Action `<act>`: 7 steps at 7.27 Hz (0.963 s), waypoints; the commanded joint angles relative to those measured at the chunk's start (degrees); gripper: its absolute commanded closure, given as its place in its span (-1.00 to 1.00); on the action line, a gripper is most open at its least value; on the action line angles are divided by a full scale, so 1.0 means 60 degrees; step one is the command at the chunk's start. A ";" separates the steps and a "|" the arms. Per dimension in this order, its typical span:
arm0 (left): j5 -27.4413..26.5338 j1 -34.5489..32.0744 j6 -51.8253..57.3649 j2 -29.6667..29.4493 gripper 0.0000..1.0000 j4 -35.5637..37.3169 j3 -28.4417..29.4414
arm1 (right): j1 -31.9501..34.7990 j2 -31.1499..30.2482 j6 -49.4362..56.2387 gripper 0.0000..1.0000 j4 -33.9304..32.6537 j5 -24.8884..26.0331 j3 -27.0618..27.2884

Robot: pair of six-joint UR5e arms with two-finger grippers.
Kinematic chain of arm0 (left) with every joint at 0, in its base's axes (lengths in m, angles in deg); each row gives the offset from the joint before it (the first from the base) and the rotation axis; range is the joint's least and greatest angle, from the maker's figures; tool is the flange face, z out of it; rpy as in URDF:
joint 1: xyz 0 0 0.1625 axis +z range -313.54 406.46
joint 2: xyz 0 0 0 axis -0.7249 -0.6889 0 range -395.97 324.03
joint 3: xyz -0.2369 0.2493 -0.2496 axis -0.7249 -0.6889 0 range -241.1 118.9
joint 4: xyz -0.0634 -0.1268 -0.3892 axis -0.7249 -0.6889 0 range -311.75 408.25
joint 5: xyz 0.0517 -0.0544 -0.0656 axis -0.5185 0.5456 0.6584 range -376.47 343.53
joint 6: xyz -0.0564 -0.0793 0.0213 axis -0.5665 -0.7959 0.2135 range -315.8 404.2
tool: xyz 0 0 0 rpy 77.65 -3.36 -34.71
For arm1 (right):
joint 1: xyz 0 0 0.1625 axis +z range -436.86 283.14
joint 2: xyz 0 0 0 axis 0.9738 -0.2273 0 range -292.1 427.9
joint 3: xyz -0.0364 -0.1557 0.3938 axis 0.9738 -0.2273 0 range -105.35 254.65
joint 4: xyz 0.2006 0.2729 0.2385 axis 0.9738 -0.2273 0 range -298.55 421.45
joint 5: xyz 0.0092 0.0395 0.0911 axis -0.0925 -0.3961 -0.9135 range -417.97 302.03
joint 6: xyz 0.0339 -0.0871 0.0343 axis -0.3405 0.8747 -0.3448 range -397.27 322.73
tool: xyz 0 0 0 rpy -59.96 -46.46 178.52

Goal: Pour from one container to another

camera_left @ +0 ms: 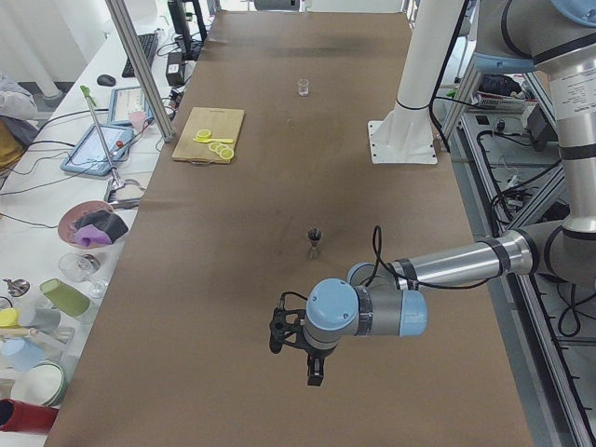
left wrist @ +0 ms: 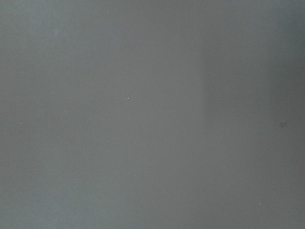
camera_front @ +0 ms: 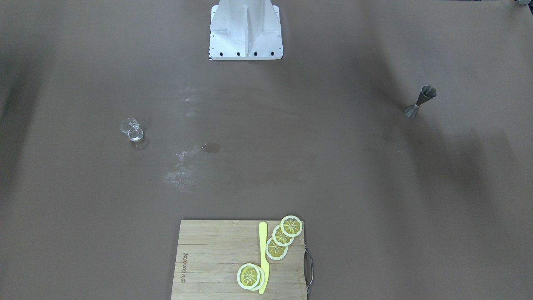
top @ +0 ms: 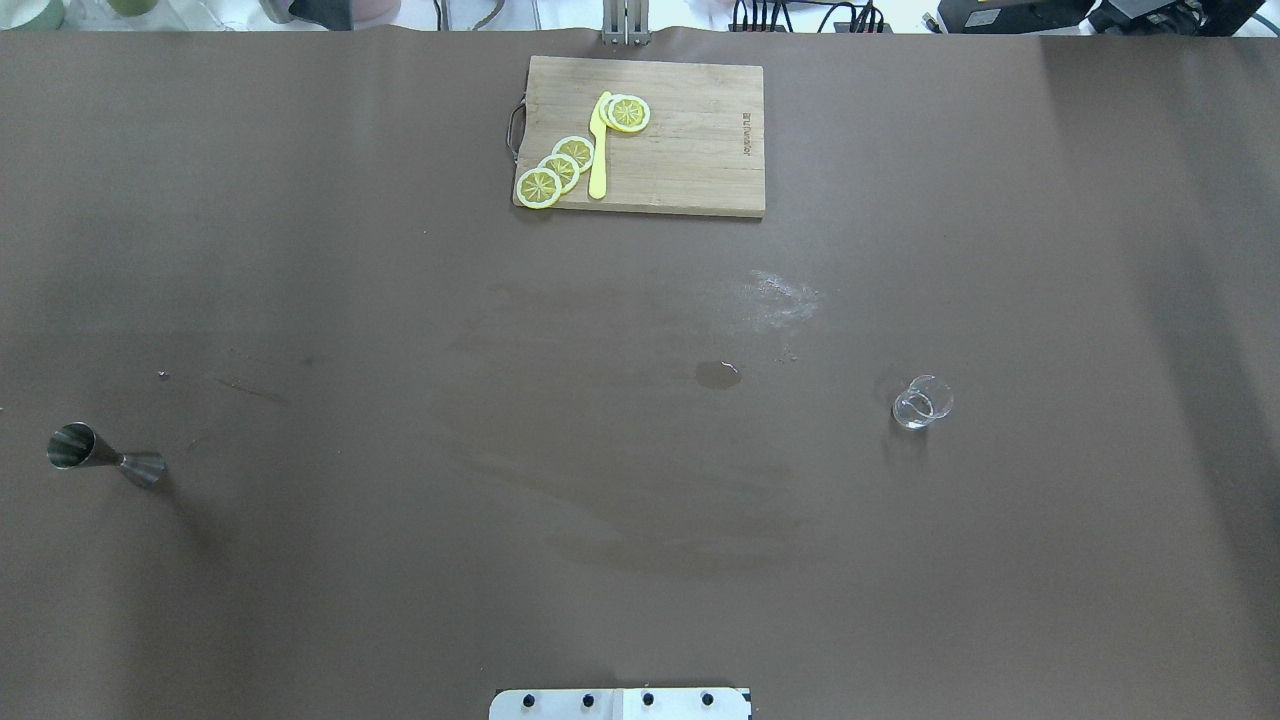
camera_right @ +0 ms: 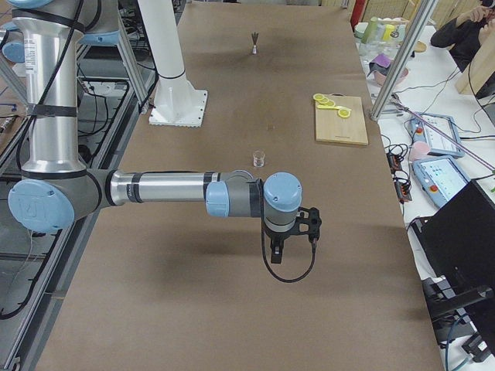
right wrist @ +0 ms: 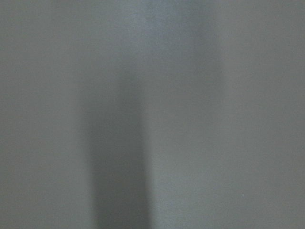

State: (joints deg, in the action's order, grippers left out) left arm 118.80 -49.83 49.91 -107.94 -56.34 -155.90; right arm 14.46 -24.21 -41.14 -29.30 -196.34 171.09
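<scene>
2 containers stand on the desk: jigger well to my left of the cutting board, tumbler to its right. My left end effector and right end effector hold nothing; how open, I cannot tell. Next, I judge: grasp the jigger's waist.

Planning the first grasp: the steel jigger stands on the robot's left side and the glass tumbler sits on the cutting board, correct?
No. The overhead view shows the glass tumbler on the bare table on the robot's right, apart from the cutting board. The steel jigger does stand on the robot's left side.
</scene>
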 commanded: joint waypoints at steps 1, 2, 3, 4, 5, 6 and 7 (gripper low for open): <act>-0.0002 -0.0006 0.0000 -0.0046 -0.98 0.0000 -0.0035 | -0.0334 0.0510 0.0233 -1.00 -0.0006 -0.1650 0.0155; 0.0013 0.0009 0.0000 -0.0191 -0.98 0.0000 -0.0049 | -0.0714 0.0528 0.0800 -1.00 0.0008 -0.2200 0.0577; 0.0042 0.0023 0.0015 -0.0526 -0.98 -0.0015 -0.0049 | -0.1095 0.0542 0.2256 -1.00 0.0197 -0.2162 0.0900; 0.0144 0.0125 0.0015 -0.0689 -0.98 -0.0044 -0.0078 | -0.1201 0.0426 0.3532 -1.00 0.0533 -0.2089 0.0860; 0.0145 0.0140 0.0015 -0.0691 -0.98 -0.0146 -0.0398 | -0.1289 0.0396 0.3806 -1.00 0.0608 -0.2132 0.0845; 0.0479 0.0228 0.0015 -0.0691 -0.98 -0.0205 -0.0647 | -0.1841 0.0222 0.3794 -1.00 0.1450 -0.2031 0.0671; 0.0583 0.0286 0.0015 -0.0691 -0.98 -0.0321 -0.0809 | -0.2093 0.0293 0.3722 -1.00 0.2503 -0.2190 -0.0462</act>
State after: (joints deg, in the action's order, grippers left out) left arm 121.11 -48.60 50.00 -112.01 -57.52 -159.27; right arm 4.35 -22.39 -19.10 -21.09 -208.90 174.00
